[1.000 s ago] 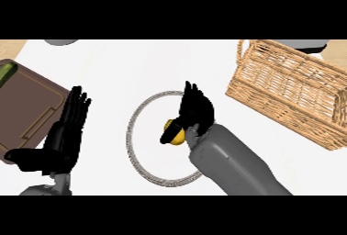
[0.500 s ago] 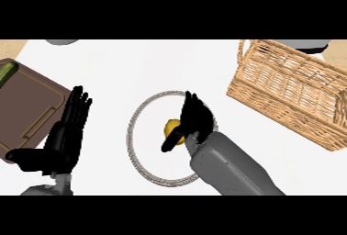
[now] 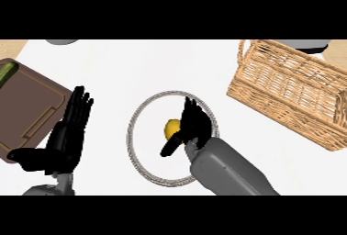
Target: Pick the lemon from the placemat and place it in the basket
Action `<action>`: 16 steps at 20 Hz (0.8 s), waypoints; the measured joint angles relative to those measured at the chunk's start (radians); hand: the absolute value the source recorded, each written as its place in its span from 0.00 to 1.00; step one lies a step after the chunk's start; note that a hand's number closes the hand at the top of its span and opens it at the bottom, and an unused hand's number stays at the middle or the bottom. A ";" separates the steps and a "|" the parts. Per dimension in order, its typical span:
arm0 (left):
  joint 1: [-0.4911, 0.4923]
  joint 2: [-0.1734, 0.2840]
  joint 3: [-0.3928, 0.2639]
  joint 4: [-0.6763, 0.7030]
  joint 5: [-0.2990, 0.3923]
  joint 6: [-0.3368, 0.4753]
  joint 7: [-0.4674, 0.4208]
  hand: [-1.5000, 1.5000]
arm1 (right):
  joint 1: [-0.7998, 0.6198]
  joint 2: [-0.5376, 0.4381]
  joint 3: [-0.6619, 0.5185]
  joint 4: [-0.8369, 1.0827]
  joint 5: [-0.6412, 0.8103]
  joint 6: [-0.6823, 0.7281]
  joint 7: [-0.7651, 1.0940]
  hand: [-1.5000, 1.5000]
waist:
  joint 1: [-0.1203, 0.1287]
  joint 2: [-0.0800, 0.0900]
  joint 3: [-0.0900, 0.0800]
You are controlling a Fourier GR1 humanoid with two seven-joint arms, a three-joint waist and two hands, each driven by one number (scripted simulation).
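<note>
Now you are at the grasp: your right hand (image 3: 193,126) curls beside the lemon (image 3: 173,129) on the round placemat (image 3: 136,137), not yet clearly clasping it, so close, lift, then cross to the basket (image 3: 291,92).

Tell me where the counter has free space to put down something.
Bare counter lies between the placemat and the basket, and above the placemat. It is crowded on the placemat, where the right hand is at the lemon.

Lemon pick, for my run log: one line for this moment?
stage: grasping | right hand: at lemon on placemat | left hand: open | basket: without lemon
</note>
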 measured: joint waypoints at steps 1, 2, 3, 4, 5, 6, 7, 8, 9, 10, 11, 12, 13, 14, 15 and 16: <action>0.000 0.002 -0.001 -0.014 -0.007 0.007 0.015 0.50 | -0.001 0.000 -0.002 0.010 -0.004 -0.006 -0.004 0.00 | 0.001 0.000 0.000; 0.002 0.004 0.004 -0.011 -0.005 0.002 0.013 0.50 | 0.009 0.001 -0.006 0.015 0.002 -0.008 -0.009 0.00 | 0.000 0.000 0.000; -0.003 0.000 0.001 -0.015 -0.008 0.004 0.020 0.50 | 0.007 0.001 -0.004 0.029 -0.003 -0.016 -0.015 0.00 | 0.001 0.000 0.000; 0.002 -0.002 0.001 -0.017 -0.011 0.002 0.015 0.50 | -0.003 0.001 -0.001 0.042 -0.010 -0.023 -0.017 0.00 | 0.003 0.001 0.000; -0.005 -0.007 0.004 0.000 -0.012 -0.001 0.006 0.50 | -0.010 0.001 0.003 0.049 -0.018 -0.028 -0.018 0.00 | 0.003 0.001 0.000; -0.012 -0.007 0.005 -0.001 -0.012 -0.003 0.013 0.50 | -0.015 0.001 0.005 0.056 -0.023 -0.030 -0.017 0.00 | 0.003 0.001 0.000; -0.006 -0.011 0.000 -0.007 -0.019 0.001 0.015 0.50 | -0.019 0.001 -0.006 0.055 -0.025 -0.024 -0.015 0.00 | 0.001 0.001 0.000; -0.002 -0.016 -0.001 -0.003 -0.021 0.000 0.008 0.50 | -0.014 0.001 -0.004 0.064 -0.027 -0.028 -0.020 0.00 | 0.001 0.001 0.000; -0.001 -0.022 -0.004 -0.001 -0.029 0.005 0.007 0.50 | 0.001 0.002 -0.002 0.065 -0.020 -0.032 -0.026 0.00 | -0.001 0.001 0.000; 0.003 -0.023 -0.003 -0.007 -0.030 0.006 0.008 0.50 | 0.003 0.002 0.005 0.075 -0.022 -0.040 -0.030 0.00 | 0.001 0.001 0.000; 0.014 -0.017 0.003 -0.014 -0.026 -0.002 0.006 0.50 | 0.002 0.002 0.008 0.084 -0.025 -0.045 -0.031 0.00 | 0.003 0.001 0.000; 0.011 -0.023 0.000 -0.006 -0.030 -0.002 0.001 0.50 | -0.001 0.002 0.010 0.094 -0.027 -0.051 -0.034 0.00 | 0.003 0.001 0.000; 0.015 -0.023 0.002 -0.010 -0.031 -0.004 -0.001 0.50 | 0.006 0.002 0.020 0.100 -0.032 -0.061 -0.041 1.00 | 0.004 0.001 0.000; 0.015 -0.025 0.002 -0.016 -0.033 -0.006 0.004 0.50 | 0.009 0.002 0.035 0.102 -0.044 -0.067 -0.045 1.00 | 0.005 0.001 0.000; 0.016 -0.024 0.007 -0.009 -0.031 -0.013 0.000 0.50 | 0.012 0.002 0.039 0.107 -0.052 -0.071 -0.052 1.00 | 0.004 0.001 0.000; 0.026 -0.022 0.004 -0.031 -0.035 -0.011 0.012 0.50 | 0.003 -0.001 0.044 0.113 -0.066 -0.071 -0.053 1.00 | 0.006 0.000 -0.001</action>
